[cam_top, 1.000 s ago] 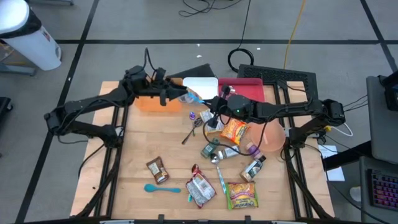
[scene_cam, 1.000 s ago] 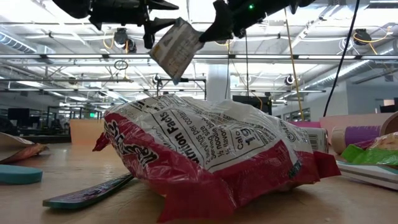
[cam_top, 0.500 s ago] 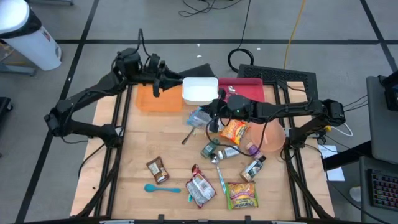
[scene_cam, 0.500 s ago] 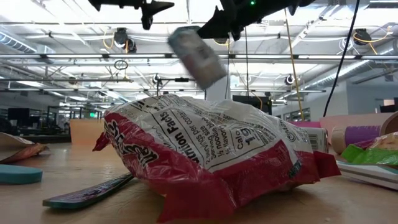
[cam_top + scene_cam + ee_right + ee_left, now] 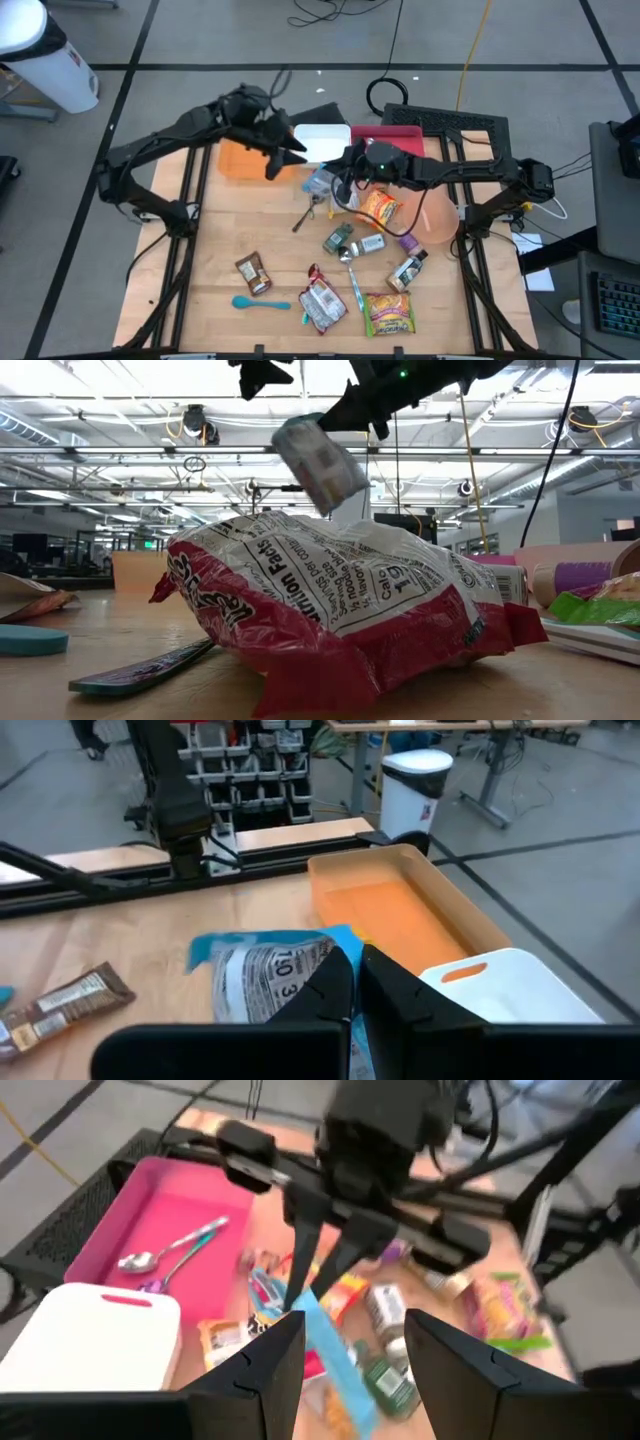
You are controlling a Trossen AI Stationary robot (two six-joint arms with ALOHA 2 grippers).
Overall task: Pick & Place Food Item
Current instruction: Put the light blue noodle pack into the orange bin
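Care now lies in holding the blue snack packet [image 5: 320, 184] high over the table, clear of the left arm. Left gripper [image 5: 292, 155] hovers near the orange bin [image 5: 240, 163] and white container [image 5: 322, 140], jaws parted, empty. Right gripper [image 5: 339, 186] has jaws clenched on the packet's corner, dangling above the surface [image 5: 220, 240].

The whole worktop [image 5: 210, 250] is seen at a slant from above in the high view, while the low view is set at worktop height, very near a red-and-white snack bag [image 5: 340, 610], facing the room behind. The left wrist view is aimed across the pink tray [image 5: 160, 1220] towards the right arm; the right wrist view faces the orange bin [image 5: 400, 915], which is shared with the high view.
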